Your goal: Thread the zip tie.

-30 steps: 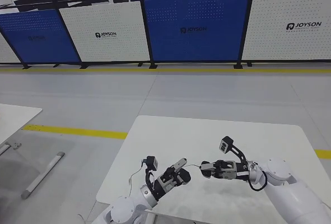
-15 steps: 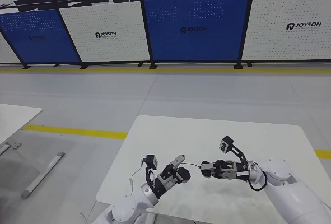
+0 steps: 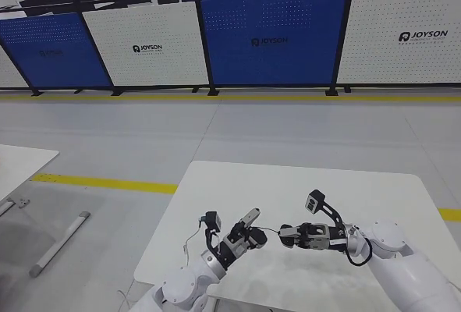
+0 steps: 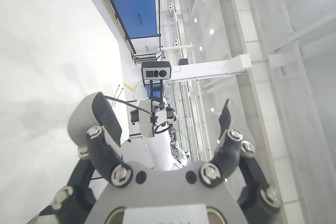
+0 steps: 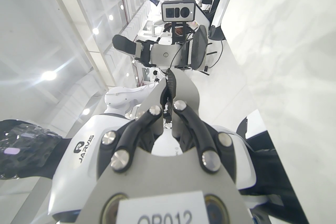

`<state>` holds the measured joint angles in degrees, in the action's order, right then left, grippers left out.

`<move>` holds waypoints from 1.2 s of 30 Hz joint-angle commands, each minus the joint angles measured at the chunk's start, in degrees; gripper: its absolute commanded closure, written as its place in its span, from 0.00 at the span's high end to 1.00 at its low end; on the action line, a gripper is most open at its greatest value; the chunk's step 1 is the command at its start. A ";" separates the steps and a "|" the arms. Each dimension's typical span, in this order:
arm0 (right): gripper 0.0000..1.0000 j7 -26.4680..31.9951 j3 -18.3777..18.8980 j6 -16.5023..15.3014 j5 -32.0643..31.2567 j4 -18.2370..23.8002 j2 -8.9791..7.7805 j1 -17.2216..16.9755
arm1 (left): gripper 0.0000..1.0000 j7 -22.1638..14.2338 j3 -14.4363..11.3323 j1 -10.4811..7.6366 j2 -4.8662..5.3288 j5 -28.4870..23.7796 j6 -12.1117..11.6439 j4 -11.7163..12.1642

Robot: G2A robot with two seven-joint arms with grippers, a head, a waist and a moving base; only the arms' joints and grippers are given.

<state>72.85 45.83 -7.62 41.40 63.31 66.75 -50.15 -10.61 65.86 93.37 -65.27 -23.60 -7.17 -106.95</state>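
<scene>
A thin black zip tie [image 3: 270, 229] spans the short gap between my two grippers above the white table [image 3: 292, 187]. My right gripper [image 3: 286, 232] is shut on one end of it; in the right wrist view its closed tips [image 5: 168, 75] pinch the tie [image 5: 176, 55], which curves off toward the left gripper's dark pad [image 5: 198, 47]. My left gripper [image 3: 250, 226] is open, its fingers spread wide [image 4: 162, 100]. The tie's [image 4: 123, 102] free end lies against one left pad [image 4: 106, 114]; whether it touches, I cannot tell.
Both grippers hang over the table's near half, close to its front edge. A second white table [image 3: 12, 168] stands off to the left across the floor. Blue and white panels [image 3: 269, 43] line the back of the room.
My left gripper has shifted slightly toward the right gripper, and its upper finger now points farther from the front edge. The right arm has held still with the tie.
</scene>
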 commanded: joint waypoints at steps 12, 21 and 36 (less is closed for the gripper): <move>0.00 0.00 0.00 0.00 0.00 0.00 0.00 0.00 | 0.26 -0.78 -0.03 0.80 0.04 3.09 -1.51 -0.16; 0.00 0.00 0.00 0.00 0.00 0.00 0.00 0.00 | 0.17 -2.04 0.10 0.85 0.09 3.33 -0.72 0.23; 0.00 0.00 0.00 0.00 0.00 0.00 0.00 0.00 | 0.21 -2.35 0.26 0.43 0.04 3.66 -0.24 0.70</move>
<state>72.85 45.83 -7.62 41.40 63.31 66.75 -50.15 -13.02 66.22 93.89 -65.21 -20.03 -7.52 -106.32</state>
